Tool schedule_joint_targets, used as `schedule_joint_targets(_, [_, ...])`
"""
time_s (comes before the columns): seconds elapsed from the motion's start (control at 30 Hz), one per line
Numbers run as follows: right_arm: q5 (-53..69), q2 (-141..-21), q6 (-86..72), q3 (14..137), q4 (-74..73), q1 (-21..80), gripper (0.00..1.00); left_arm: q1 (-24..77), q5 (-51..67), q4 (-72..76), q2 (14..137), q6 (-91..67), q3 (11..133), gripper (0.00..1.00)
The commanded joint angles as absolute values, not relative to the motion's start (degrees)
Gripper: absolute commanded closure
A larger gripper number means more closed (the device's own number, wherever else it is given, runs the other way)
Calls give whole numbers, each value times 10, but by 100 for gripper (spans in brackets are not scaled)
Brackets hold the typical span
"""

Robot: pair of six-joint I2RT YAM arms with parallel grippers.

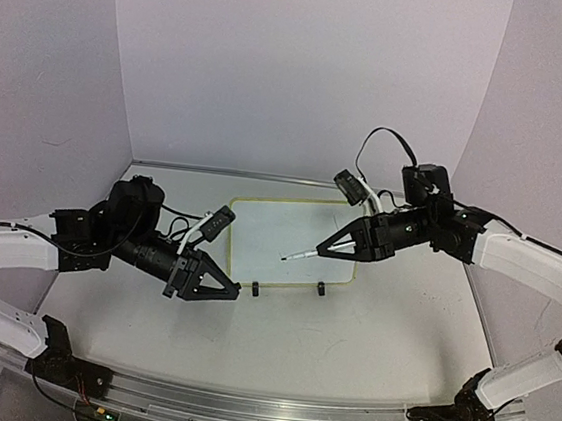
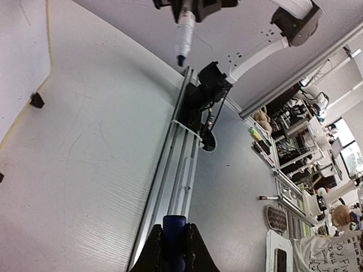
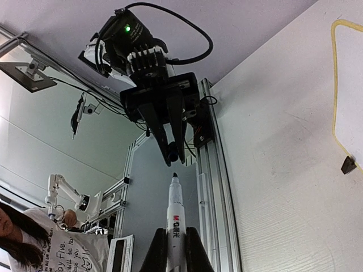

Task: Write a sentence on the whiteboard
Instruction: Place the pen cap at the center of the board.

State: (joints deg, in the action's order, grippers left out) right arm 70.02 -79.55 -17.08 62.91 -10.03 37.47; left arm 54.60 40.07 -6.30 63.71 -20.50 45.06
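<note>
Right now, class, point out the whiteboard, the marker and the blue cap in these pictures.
whiteboard (image 1: 277,226), top external view, on its bare white face.
marker (image 3: 175,218), right wrist view, on its white barrel.
blue cap (image 2: 173,231), left wrist view, on its exposed upper part.

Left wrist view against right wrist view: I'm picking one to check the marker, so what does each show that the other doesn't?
Only the left wrist view plainly shows the blue cap pinched between the left fingers. Only the right wrist view shows the print on the marker in the right fingers, and a person nearby. Both show the marker tip and a yellow-framed edge of the whiteboard.
</note>
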Motion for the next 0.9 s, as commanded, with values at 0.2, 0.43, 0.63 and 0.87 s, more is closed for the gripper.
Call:
schedule_joint_targets(0.2, [378, -684, -220, 556, -77, 389, 100, 444, 62, -104, 625, -276, 382, 100])
schedule_joint_targets(0.43, [203, -653, -265, 494, -28, 444, 100, 368, 9, -76, 748, -303, 397, 98])
schedule_joint_targets(0.63, [146, -659, -259, 481, 10, 493, 100, 363, 20, -83, 866, -264, 451, 98])
schedule_joint_targets(0.87, [150, -666, -263, 454, 54, 502, 100, 362, 20, -67, 909, -264, 436, 91])
